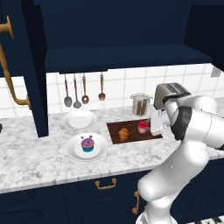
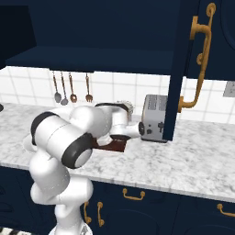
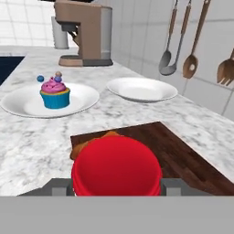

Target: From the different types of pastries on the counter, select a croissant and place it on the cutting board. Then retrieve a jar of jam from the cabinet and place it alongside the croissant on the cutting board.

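In the right base view the arm's white bulk covers most of the board (image 2: 114,146), leaving one dark corner, and hides the jar and croissant altogether. In the left base view the gripper (image 1: 154,123) is a pale block beside the jar (image 1: 142,127); its fingers are too small to make out there. In the hand view the red lid (image 3: 117,167) fills the space between the two grey fingertips (image 3: 55,186), which sit against its sides, so the gripper is clamped on the jar. The jar's body below the lid is cut off by the bottom of that view, and whether it rests on the board or hangs just above it cannot be told.

The jar stands upright, lid up, over the right half of the board (image 1: 133,131). It is squat, red-lidded, with a pale band showing in the left base view. The croissant (image 1: 124,134) lies on the board just left of the jar; in the hand view only a lumpy orange-brown edge (image 3: 93,141) peeks from behind the lid, so its long axis is unclear.

The board is a dark reddish-brown rectangle, long side along the counter (image 1: 39,157). Left of it, a blue-wrapped cupcake (image 1: 87,143) with pink frosting sits on a white plate (image 1: 101,151), with another plate (image 1: 79,119) behind. A canister (image 1: 140,104) and toaster (image 1: 173,93) stand behind the board.
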### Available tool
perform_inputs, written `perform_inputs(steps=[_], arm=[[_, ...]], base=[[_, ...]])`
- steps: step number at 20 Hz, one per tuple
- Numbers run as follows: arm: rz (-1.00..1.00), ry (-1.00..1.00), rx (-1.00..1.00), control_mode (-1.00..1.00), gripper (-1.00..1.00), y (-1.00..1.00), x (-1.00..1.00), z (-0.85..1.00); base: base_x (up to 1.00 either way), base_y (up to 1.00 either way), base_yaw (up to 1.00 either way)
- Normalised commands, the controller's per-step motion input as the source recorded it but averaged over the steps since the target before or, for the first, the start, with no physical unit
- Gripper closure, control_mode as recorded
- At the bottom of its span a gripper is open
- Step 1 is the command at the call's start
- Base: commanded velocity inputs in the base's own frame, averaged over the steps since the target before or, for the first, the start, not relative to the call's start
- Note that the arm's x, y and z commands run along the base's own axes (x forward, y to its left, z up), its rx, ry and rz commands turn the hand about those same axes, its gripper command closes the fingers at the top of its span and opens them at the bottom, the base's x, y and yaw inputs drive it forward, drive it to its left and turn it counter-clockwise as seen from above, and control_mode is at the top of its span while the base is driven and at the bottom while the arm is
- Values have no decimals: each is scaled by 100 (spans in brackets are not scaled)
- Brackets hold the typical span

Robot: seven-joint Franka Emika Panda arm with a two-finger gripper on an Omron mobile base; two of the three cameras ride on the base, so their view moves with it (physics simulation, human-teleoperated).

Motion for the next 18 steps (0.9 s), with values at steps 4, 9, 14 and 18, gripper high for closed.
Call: perform_inputs(steps=[4,9,14,18], arm=[[0,-4,0,-100,-100,31,1,-2],[0,-4,0,-100,-100,10,0,0],[0,-15,0,-100,-100,0,-2,38],[0,-21,7,-100,-100,-18,-4,72]], base=[[0,0,0],[0,0,0],[0,0,0],[0,0,0]])
